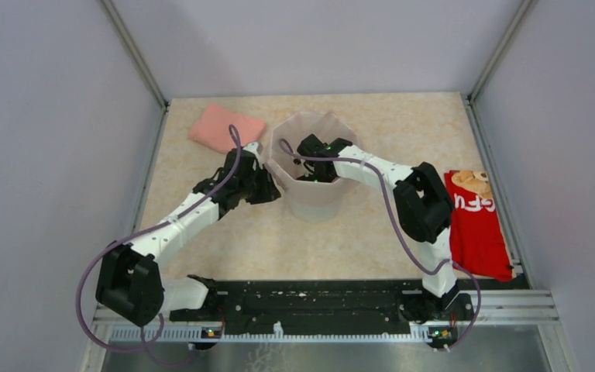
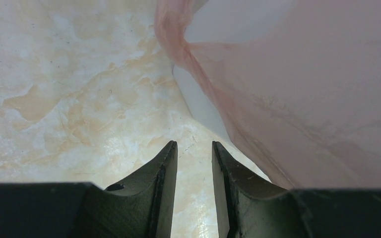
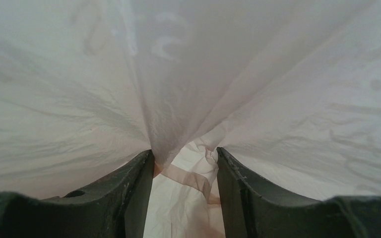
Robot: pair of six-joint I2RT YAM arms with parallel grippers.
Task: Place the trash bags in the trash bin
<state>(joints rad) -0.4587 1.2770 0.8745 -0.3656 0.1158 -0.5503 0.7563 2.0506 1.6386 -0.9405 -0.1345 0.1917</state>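
Observation:
The white trash bin (image 1: 315, 203) stands mid-table, and the pale pink trash bag (image 1: 300, 129) is draped inside it and over its rim. My right gripper (image 1: 315, 175) reaches down inside the bin. In the right wrist view its jaws (image 3: 185, 153) stand apart, with loose folds of bag film (image 3: 203, 74) and a pink band lying between them and brushing both tips. My left gripper (image 1: 268, 186) sits partway up the bin's left side. It is open (image 2: 194, 146), with only bare table between its fingers; the bag's film (image 2: 302, 89) hangs over the bin wall (image 2: 201, 105) just to its right.
A folded salmon-pink cloth (image 1: 225, 128) lies at the back left. A flat red packet (image 1: 476, 225) lies along the right wall. Enclosure walls close in three sides, and the black arm rail (image 1: 318, 298) runs along the front edge.

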